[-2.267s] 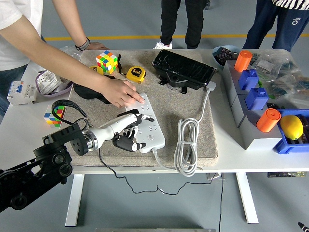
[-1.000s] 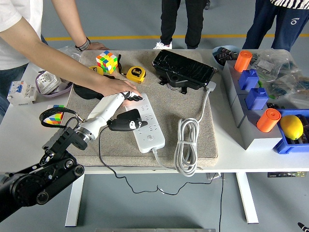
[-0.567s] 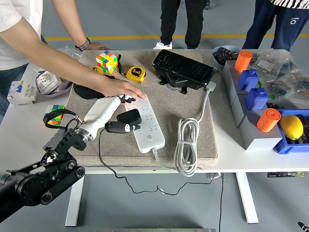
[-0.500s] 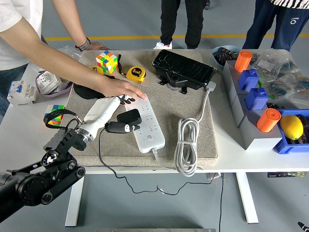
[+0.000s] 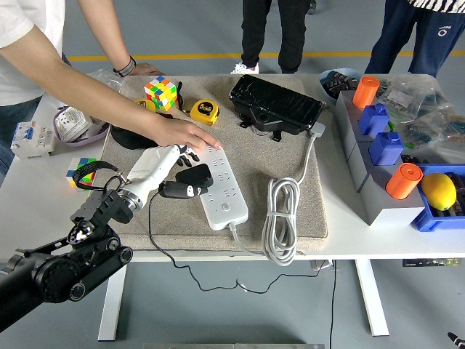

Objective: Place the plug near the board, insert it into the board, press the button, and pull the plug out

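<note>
Fingers (image 5: 190,154) of the left hand (empty, loosely spread) are at the plug (image 5: 190,177).

You see the robot's left hand (image 5: 176,155) beside a black plug (image 5: 195,177) resting on the white power strip (image 5: 221,183), which a person's hand (image 5: 183,134) steadies.

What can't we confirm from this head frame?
- Whether the plug is seated in the power strip: prongs hidden under its body.
- Strip button's on/off state: too small to make out.
- Right hand: out of frame.
</note>
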Tool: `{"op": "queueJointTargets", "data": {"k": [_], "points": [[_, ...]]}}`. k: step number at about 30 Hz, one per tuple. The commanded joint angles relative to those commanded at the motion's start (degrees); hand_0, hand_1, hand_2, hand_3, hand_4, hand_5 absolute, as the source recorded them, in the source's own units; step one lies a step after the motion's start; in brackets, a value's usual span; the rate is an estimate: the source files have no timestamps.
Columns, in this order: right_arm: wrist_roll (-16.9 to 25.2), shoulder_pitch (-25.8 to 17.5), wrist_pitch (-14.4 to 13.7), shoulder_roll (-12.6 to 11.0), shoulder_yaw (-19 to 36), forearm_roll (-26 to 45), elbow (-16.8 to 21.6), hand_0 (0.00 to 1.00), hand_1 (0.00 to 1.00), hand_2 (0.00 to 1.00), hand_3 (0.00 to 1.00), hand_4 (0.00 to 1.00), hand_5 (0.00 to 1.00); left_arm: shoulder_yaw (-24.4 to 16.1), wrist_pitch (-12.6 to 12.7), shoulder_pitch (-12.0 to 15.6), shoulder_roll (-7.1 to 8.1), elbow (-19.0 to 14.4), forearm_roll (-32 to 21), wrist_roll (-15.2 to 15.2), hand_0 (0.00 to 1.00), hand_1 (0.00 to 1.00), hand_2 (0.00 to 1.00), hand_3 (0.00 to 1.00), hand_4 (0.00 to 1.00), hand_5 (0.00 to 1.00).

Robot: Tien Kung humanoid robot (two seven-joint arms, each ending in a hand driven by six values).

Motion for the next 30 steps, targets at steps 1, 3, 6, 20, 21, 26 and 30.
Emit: {"op": "queueJointTargets", "data": {"k": [1,3,6,20,21,26,30], "points": [[0.0,0.0,0.0,0.0,0.0,0.0,0.0,0.601,0.611,0.600,0.551,0.952,0.378,0.1,-0.2,-0.2,-0.04,0.2,-0.1,0.2,0.451,0.537,0.531,0.586,0.974,0.392],[0.0,0.0,0.0,0.0,-0.1,0.0,0.0,0.601,0.612,0.600,0.551,0.950,0.377,0.3,-0.5,-0.3,-0.09,0.5,0.0,0.7,0.417,0.517,0.527,0.568,0.872,0.395],[0.0,0.0,0.0,0.0,-0.1,0.0,0.0,0.601,0.612,0.600,0.551,0.950,0.377,0.4,-0.4,-0.6,-0.17,0.8,-0.1,0.6,0.417,0.517,0.527,0.568,0.872,0.395],[0.1,0.1,-0.1,-0.2,-0.3,0.0,0.0,0.600,0.612,0.600,0.551,0.949,0.375,1.6,0.3,-1.1,-0.14,1.5,0.4,-0.3,0.232,0.350,0.343,0.507,0.742,0.219],[0.2,0.1,-0.1,-0.2,-0.3,0.0,0.0,0.600,0.612,0.600,0.551,0.949,0.375,1.6,0.3,-1.1,-0.12,1.5,0.4,-0.4,0.232,0.350,0.343,0.507,0.742,0.219],[0.2,0.0,-0.2,-0.3,-0.5,0.0,0.0,0.600,0.611,0.600,0.551,0.949,0.375,1.8,1.8,-0.9,0.04,1.4,-0.2,-2.8,0.225,0.328,0.316,0.493,0.739,0.184],[0.3,0.0,-0.2,-0.2,-0.5,0.0,0.0,0.600,0.611,0.600,0.551,0.949,0.375,1.7,3.0,-0.6,0.14,1.4,-0.9,-5.1,0.225,0.328,0.316,0.493,0.739,0.184]]}}
